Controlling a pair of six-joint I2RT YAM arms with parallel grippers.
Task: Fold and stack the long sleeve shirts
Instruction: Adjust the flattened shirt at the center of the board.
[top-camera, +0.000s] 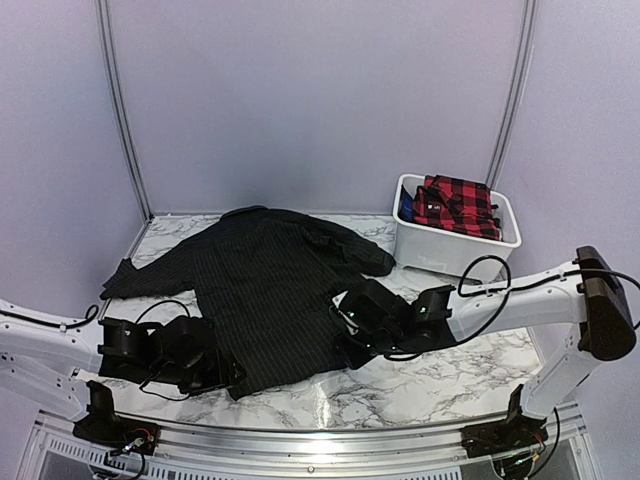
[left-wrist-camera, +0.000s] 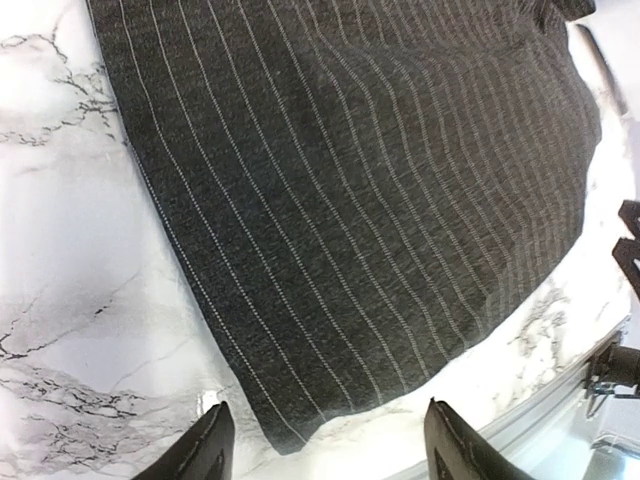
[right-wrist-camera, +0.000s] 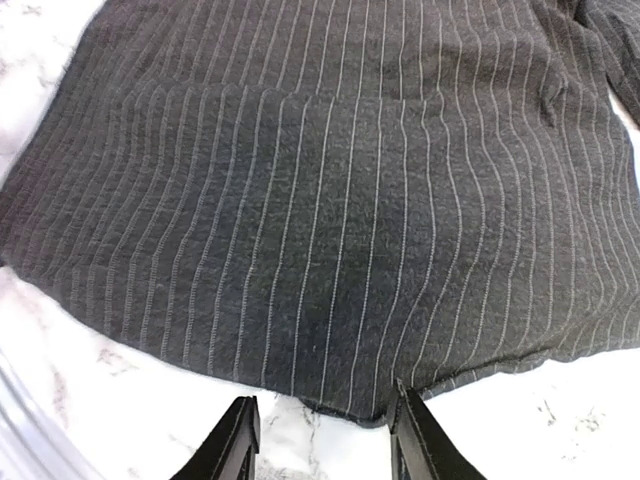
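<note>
Pale walls (top-camera: 320, 100) close the booth around a white marble table (top-camera: 430, 385). On it we see the black shirt (top-camera: 265, 290) spread flat, with its collar at the far side and its hem toward the arms. One sleeve stretches out to the left. The other is bent to the right and ends near a white bin (top-camera: 440, 255). In the bin lies the plaid shirt (top-camera: 458, 205), bunched up.

The left gripper (left-wrist-camera: 328, 435) sits low at the near left corner of the hem. Its fingers (left-wrist-camera: 212, 445) stand wide apart, the corner of the cloth lies on the marble between them, and they clamp nothing.

The right gripper (right-wrist-camera: 322, 432) is low at the near right part of the hem. Its fingers (right-wrist-camera: 238, 445) are also apart, and the stitched edge of the black shirt reaches into the gap. Whether a fingertip already touches the cloth, we cannot tell.
</note>
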